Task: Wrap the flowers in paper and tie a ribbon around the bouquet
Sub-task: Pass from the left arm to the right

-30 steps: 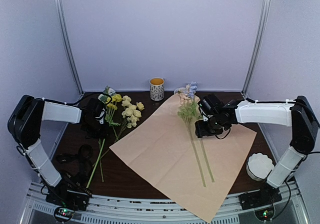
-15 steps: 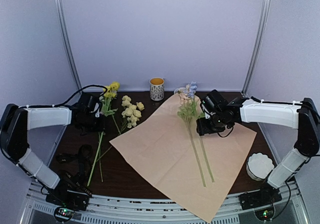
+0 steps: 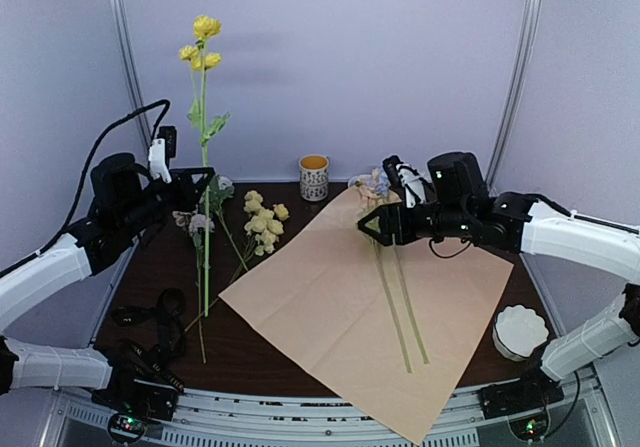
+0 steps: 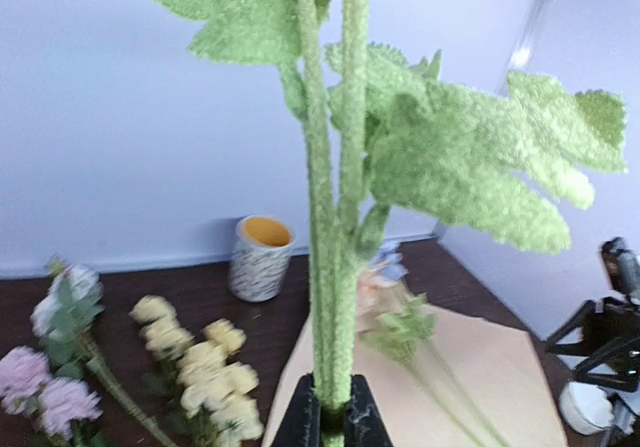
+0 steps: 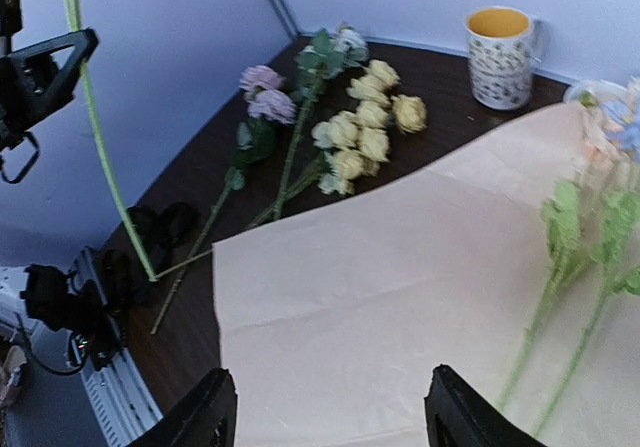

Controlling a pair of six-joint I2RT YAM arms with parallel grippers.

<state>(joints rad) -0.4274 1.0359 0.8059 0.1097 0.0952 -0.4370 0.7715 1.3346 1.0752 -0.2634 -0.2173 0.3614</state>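
Note:
My left gripper is shut on the fuzzy green stem of a yellow flower. It holds the flower upright above the table's left side, the stem's foot hanging low. The paper lies flat, peach face up, with pale blue and peach flowers and their long stems on it. Cream flowers and pink ones lie on the table to its left. My right gripper hangs open over the paper, holding nothing. Black ribbon lies looped at front left.
A patterned mug stands at the back centre. A white scalloped stack sits at the front right. Metal frame posts and lilac walls close the back and sides.
My left gripper closed on the yellow flower's stem and lifted it from the table to upright. My right gripper rose and swung left above the paper, still open.

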